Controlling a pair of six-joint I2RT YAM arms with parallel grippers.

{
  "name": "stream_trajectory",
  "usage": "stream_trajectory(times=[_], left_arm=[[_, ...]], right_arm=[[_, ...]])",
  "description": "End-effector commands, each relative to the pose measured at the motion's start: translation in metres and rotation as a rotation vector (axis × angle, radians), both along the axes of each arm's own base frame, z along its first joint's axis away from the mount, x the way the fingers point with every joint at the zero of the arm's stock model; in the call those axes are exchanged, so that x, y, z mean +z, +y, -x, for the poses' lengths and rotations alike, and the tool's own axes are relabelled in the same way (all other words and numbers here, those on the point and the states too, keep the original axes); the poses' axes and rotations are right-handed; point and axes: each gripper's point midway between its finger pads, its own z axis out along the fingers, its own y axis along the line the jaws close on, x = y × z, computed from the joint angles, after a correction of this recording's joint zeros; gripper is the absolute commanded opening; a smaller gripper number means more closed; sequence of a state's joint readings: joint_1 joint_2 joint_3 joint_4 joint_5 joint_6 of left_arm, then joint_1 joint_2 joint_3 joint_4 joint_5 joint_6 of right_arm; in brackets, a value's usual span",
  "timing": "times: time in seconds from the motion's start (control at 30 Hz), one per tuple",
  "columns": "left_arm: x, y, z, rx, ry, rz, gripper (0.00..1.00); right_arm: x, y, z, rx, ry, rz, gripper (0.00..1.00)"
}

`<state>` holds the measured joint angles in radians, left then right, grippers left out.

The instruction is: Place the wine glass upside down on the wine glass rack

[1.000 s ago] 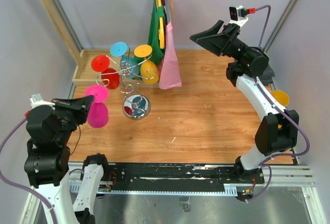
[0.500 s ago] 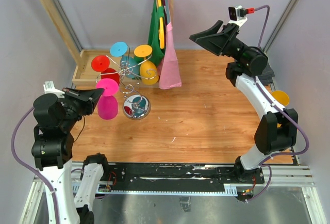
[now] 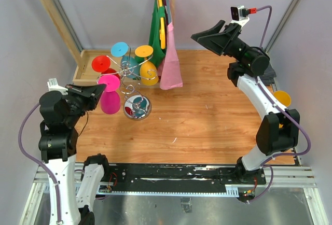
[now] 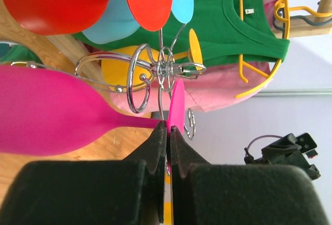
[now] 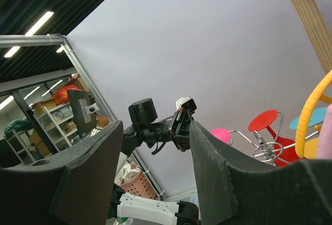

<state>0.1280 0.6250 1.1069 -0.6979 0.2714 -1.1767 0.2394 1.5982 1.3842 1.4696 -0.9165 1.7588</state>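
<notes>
Grey-walled bay; over the wooden worktop's (image 3: pixel 218 121) far-left corner, left gripper (image 4: pixel 167 127) pinches the pink wine glass (image 4: pixel 52 113) beside the wine glass rack (image 4: pixel 155 72); right gripper (image 5: pixel 155 131) gapes empty.

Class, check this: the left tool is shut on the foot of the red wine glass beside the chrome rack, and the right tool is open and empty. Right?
No: the left tool is shut on the foot of the pink wine glass, not the red glass, as the left wrist view shows. The chrome rack is beside it; the right tool is open and empty.
</notes>
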Motion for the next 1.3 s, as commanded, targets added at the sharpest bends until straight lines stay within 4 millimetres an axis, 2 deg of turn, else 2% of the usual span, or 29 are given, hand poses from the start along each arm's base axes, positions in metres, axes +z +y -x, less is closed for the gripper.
stream_trajectory(times=[0.0,0.27,0.4,0.53,0.83,1.17,1.27], left_arm=[[0.019,0.0,-0.009,-0.003,-0.096,0.016,0.0],[0.015,0.001,-0.022,0.004,-0.12,0.05,0.0],[0.015,0.009,-0.025,0.054,-0.131,0.058,0.0],[0.02,0.017,-0.028,0.103,-0.155,0.062,0.0],[0.024,0.02,-0.038,0.112,-0.177,0.076,0.0],[0.029,0.031,-0.041,0.175,-0.199,0.065,0.0],[0.035,0.036,-0.035,0.204,-0.215,0.054,0.0]], right_arm=[[0.003,-0.008,0.002,-0.022,-0.051,-0.019,0.56],[0.002,-0.008,0.001,-0.021,-0.048,-0.017,0.56],[-0.002,-0.008,-0.002,-0.024,-0.035,-0.018,0.56],[-0.001,-0.008,-0.001,-0.023,-0.038,-0.017,0.56],[-0.001,-0.007,-0.001,-0.022,-0.042,-0.013,0.56],[-0.001,-0.007,-0.002,-0.021,-0.044,-0.014,0.56],[0.0,-0.007,-0.002,-0.021,-0.046,-0.013,0.56]])
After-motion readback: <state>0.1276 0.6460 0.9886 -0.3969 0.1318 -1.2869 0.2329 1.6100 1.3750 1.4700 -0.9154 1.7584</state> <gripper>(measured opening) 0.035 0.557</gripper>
